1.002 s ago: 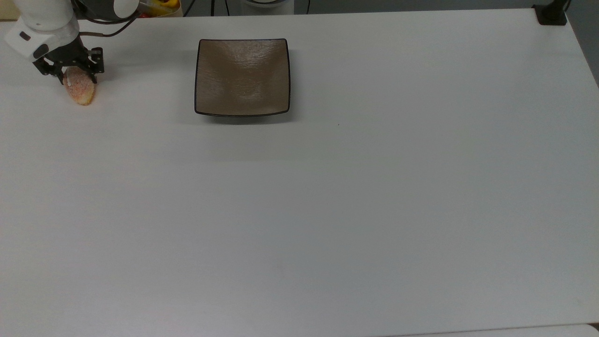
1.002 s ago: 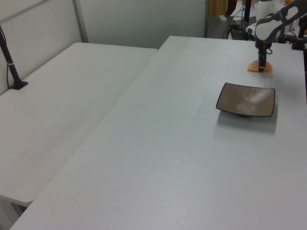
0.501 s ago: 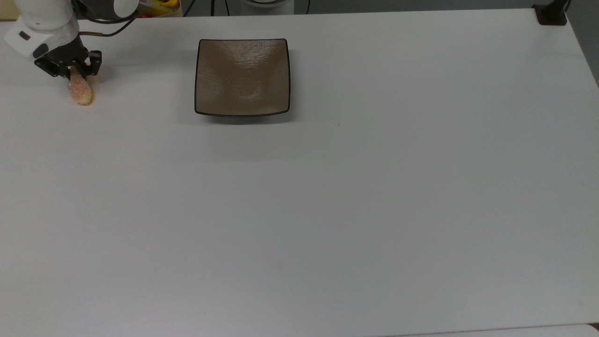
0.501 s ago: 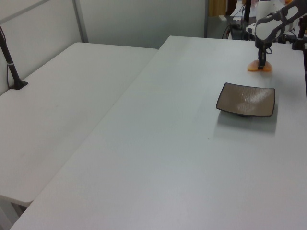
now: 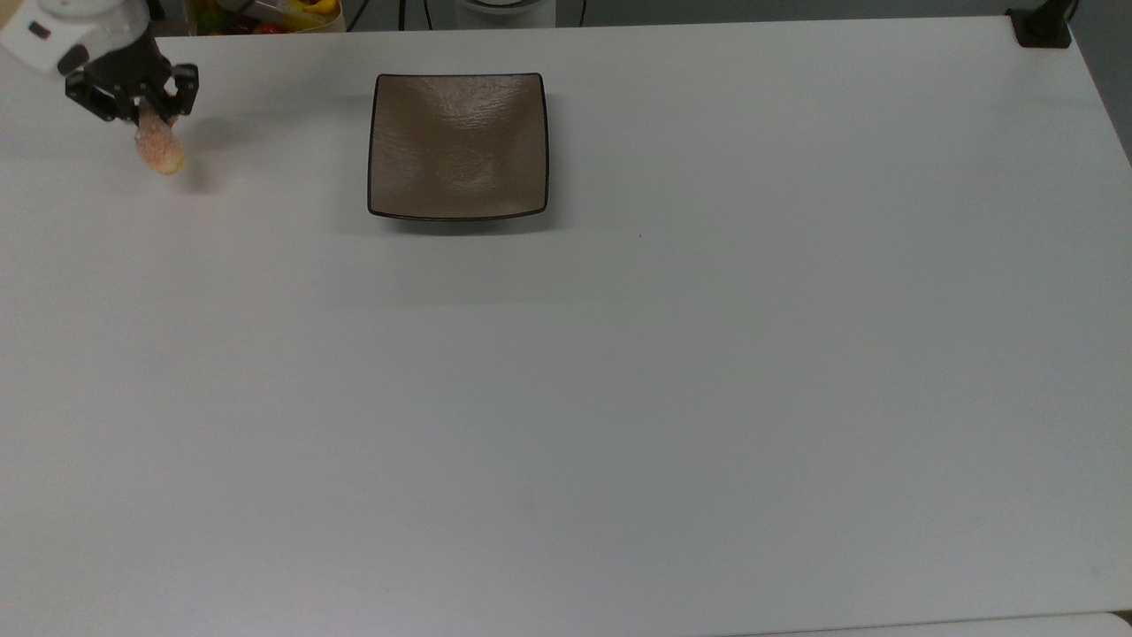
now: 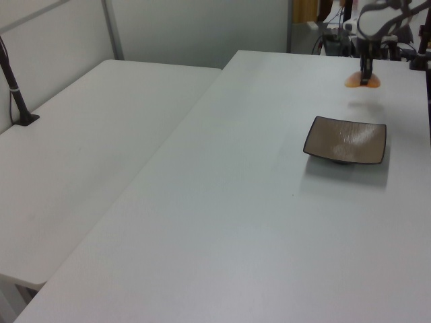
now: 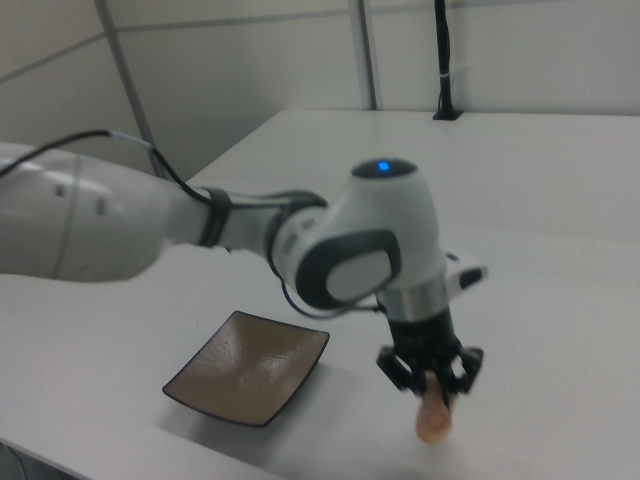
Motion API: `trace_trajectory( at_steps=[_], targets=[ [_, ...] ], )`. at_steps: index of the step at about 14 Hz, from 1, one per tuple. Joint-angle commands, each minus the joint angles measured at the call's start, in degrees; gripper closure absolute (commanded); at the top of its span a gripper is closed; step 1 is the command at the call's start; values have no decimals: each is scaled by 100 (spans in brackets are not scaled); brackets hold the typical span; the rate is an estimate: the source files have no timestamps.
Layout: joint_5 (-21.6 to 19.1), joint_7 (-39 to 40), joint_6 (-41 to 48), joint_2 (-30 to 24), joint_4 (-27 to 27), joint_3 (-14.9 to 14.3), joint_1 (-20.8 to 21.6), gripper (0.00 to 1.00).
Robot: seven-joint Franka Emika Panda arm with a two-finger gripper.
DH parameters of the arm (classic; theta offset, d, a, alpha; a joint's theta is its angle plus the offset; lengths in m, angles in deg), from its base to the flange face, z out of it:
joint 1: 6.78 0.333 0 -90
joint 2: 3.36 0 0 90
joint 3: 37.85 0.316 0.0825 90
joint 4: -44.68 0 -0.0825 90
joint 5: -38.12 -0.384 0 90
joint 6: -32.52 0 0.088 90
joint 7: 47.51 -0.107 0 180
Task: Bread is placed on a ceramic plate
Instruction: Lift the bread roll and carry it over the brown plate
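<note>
We see the bread [image 5: 159, 148] pinched at its upper end between the fingers of the gripper [image 5: 141, 106], hanging clear of the white table [image 5: 619, 398] with its shadow cast just beside it. In the top view it sits near the table's far left corner, at about nine o'clock from the ceramic plate [image 5: 458, 146] and well apart from it. In the right view the bread [image 7: 434, 413] dangles below the gripper [image 7: 432, 385], at about four o'clock from the plate [image 7: 248, 366], which lies flat and bare.
</note>
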Motion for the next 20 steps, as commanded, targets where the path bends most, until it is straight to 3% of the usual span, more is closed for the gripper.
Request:
trace_trajectory(
  at_steps=[1, 8, 13, 15, 20],
  targets=[
    [50, -6, 1056, -848, 135, 53, 266, 89],
    [41, -417, 2867, -1218, 741, 1159, 346, 89],
    [41, -1752, 3379, -1254, 743, 2178, 355, 88],
    [41, -2114, 3379, -1227, 603, 2364, 381, 88],
    [76, -2168, 3212, -1043, 93, 2549, 451, 88]
  ],
)
